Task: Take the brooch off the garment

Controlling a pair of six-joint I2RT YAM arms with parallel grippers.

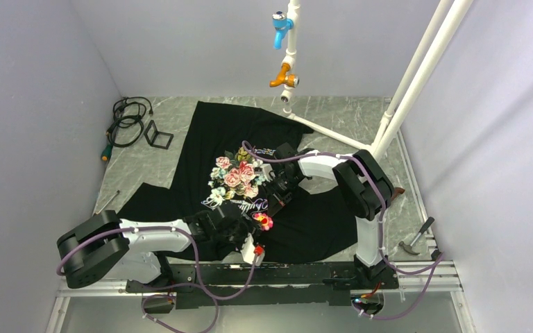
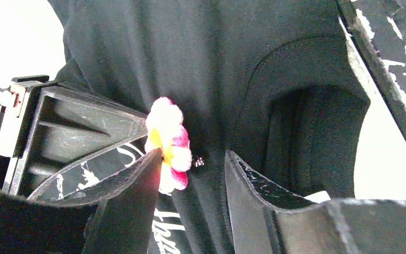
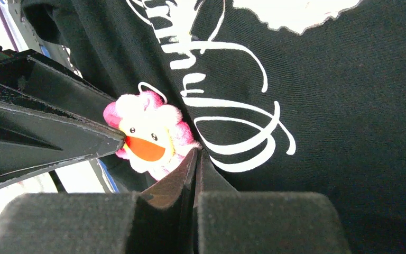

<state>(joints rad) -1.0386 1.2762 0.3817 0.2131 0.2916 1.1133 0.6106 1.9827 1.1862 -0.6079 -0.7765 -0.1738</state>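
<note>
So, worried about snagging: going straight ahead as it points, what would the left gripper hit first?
Likely the garment: black fabric fills the gap of the left gripper, right beside the brooch at one fingertip; depth unclear.

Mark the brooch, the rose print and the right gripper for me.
brooch [image 3: 147, 138]: right wrist view, centre of the flower face.
rose print [image 1: 236, 177]: top external view, middle of the bouquet.
right gripper [image 3: 195, 159]: right wrist view, where its closed fingertips meet.
</note>
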